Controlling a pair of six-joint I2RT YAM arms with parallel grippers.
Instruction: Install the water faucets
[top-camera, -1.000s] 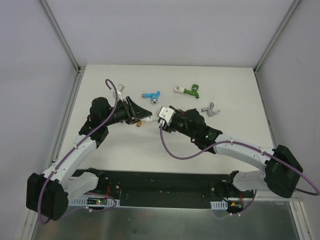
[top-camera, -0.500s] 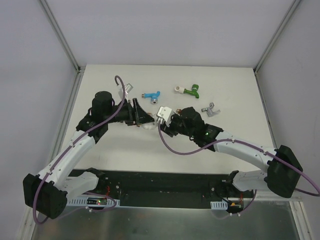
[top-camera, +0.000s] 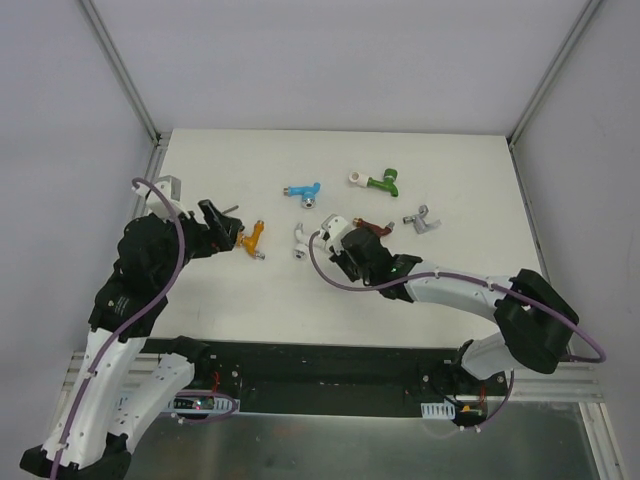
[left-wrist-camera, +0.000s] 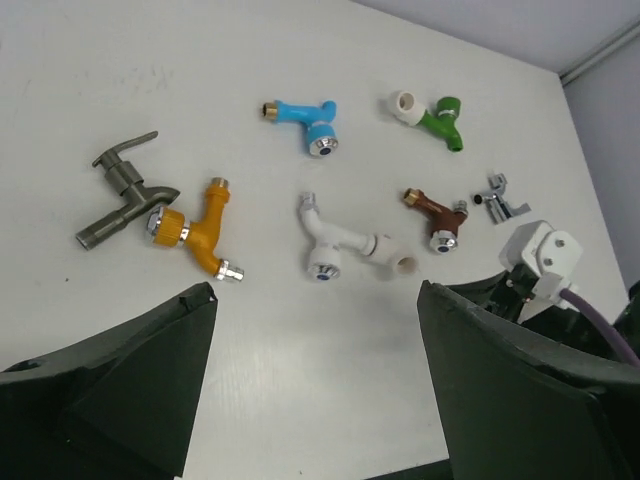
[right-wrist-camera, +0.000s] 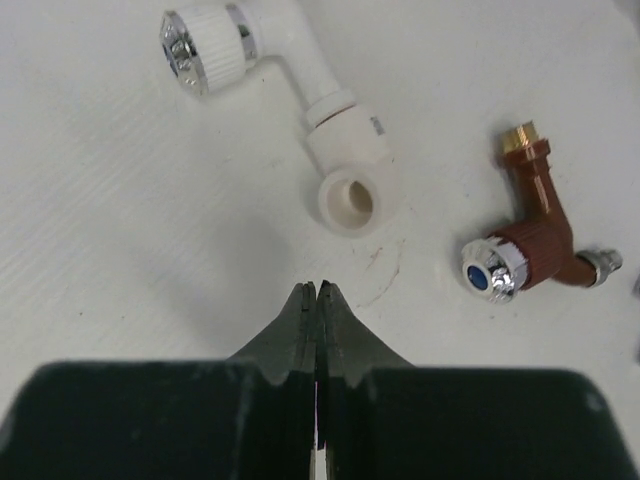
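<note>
White table (top-camera: 470, 170) before me, evenly and softly lit, its top faintly scuffed. Pale grey walls (top-camera: 330, 60) rise behind the table and at both its sides, and aluminium posts (top-camera: 120, 70) slant up from its far corners. A black rail (top-camera: 330, 365) runs along its near edge, with a brushed metal sheet (top-camera: 350, 450) nearer still.

Your faucets (top-camera: 301, 238) lie spread across the middle of the bench (top-camera: 455, 165): two farther back, five in a row nearer you.
</note>
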